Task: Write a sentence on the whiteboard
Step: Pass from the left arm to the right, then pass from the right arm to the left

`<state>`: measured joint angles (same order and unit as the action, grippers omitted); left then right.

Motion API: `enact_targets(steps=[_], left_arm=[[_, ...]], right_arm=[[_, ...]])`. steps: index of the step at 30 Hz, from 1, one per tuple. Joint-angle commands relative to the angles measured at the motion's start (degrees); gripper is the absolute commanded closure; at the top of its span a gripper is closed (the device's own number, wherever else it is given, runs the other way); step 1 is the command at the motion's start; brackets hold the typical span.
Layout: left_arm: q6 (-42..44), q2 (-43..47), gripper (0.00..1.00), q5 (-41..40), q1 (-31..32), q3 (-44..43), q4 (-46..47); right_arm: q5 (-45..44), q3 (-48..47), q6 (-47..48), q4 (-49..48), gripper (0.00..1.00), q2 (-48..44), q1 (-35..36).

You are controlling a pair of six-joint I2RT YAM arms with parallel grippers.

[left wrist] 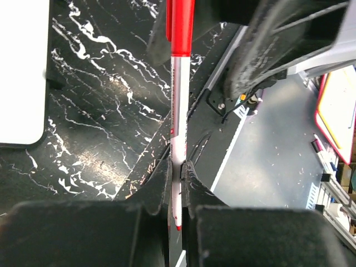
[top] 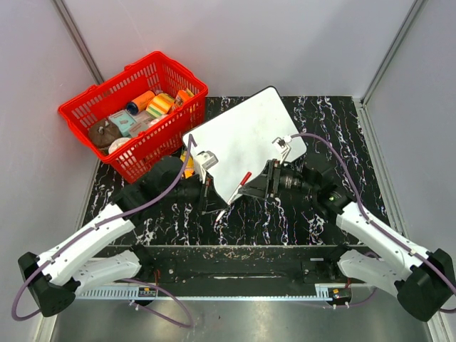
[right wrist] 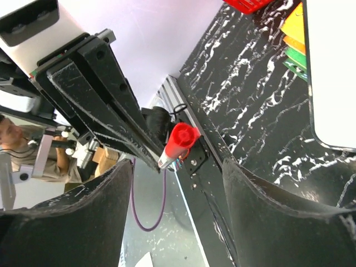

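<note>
The whiteboard (top: 242, 139) lies flat in the middle of the black table, and its visible face is blank; no sentence shows on it. My left gripper (top: 222, 203) is shut on a slim white pen (left wrist: 178, 111) with its red cap (left wrist: 181, 25) on, held just off the board's near edge. The cap (top: 244, 178) points toward my right gripper (top: 255, 187), which is open. In the right wrist view the cap (right wrist: 181, 139) sits just beyond the wide-apart fingers (right wrist: 278, 211), with no contact. The board also shows in the left wrist view (left wrist: 22, 72) and the right wrist view (right wrist: 334, 72).
A red basket (top: 85, 107) full of small items stands at the back left, touching the board's left corner. Yellow, orange and green flat things (right wrist: 292, 33) poke out from under the board's left edge. Grey walls close in the table's back and sides.
</note>
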<state>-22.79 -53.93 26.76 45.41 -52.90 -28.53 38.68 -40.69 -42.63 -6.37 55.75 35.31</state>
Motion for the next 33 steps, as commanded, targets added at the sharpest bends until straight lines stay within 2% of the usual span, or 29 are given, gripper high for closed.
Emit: enact_targets(steps=[1, 6, 7, 9, 10, 11, 12, 14, 16, 17, 18, 19, 21, 24, 29, 30, 33], left_arm=[[-2.6, 2.3, 1.00, 4.1, -0.3, -1.4, 4.8], [-3.4, 2.4, 1.00, 4.3, -0.3, -1.2, 6.2], [-3.4, 2.3, 1.00, 4.7, -0.3, -1.3, 6.3], [-3.3, 2.1, 1.00, 4.4, -0.3, -2.4, 5.5], [-3.1, 2.0, 1.00, 3.1, -0.2, -2.7, 4.8], [-2.9, 2.0, 1.00, 2.8, -0.2, -3.2, 4.4], [-2.6, 2.0, 1.00, 2.5, -0.2, -3.3, 3.9], [-2.4, 2.0, 1.00, 2.3, -0.2, -3.4, 3.4], [-2.4, 2.3, 0.82, 2.5, -0.2, -3.2, 3.0], [-2.6, 2.6, 0.69, 2.7, -0.2, -3.0, 3.4], [-3.0, 3.1, 0.48, 3.1, -0.3, -2.1, 4.6], [-3.9, 3.4, 0.42, 3.7, -0.3, -1.5, 5.5], [-5.2, 3.7, 0.38, 4.3, -0.2, -0.6, 7.5], [-6.0, 3.3, 0.37, 4.7, -0.2, 1.0, 8.8], [-7.0, 1.1, 0.38, 7.2, -0.2, 1.4, 12.2], [-7.0, 0.8, 0.41, 7.6, -0.2, 1.4, 12.5], [-7.0, -0.6, 0.72, 8.7, -0.1, 0.8, 13.5]], right_arm=[[-1.7, -0.9, -4.0, -11.3, 0.30, 1.4, 1.9], [-1.8, -0.6, -5.5, -14.8, 0.36, 3.6, 5.4], [-1.7, -0.4, -6.4, -16.9, 0.43, 4.0, 5.7], [-0.9, 0.9, -7.7, -19.4, 0.63, 4.4, 6.4], [-0.4, 1.2, -8.9, -21.7, 0.87, 4.8, 6.5], [-0.3, 1.6, -9.3, -22.2, 0.97, 4.8, 6.7], [-0.5, 2.2, -9.5, -22.2, 1.00, 4.6, 6.7], [-1.8, 2.9, -9.3, -21.7, 1.00, 3.3, 6.7], [-5.0, 3.6, -8.4, -19.2, 1.00, 0.7, 6.8], [-6.4, 3.8, -8.0, -18.1, 1.00, -0.3, 6.7], [-9.1, 3.9, -7.6, -17.1, 1.00, -1.3, 6.8], [-10.6, 4.0, -7.2, -15.2, 1.00, -3.3, 6.8], [-15.1, 4.5, -7.0, -13.1, 1.00, -5.3, 6.8], [-18.9, 5.3, -7.2, -11.7, 1.00, -8.6, 6.8], [-18.9, 5.1, -7.6, -11.2, 1.00, -8.1, 6.8], [-18.9, 5.2, -7.8, -11.5, 1.00, -7.9, 6.7], [-20.0, 5.7, -8.3, -11.5, 1.00, -8.5, 6.8]])
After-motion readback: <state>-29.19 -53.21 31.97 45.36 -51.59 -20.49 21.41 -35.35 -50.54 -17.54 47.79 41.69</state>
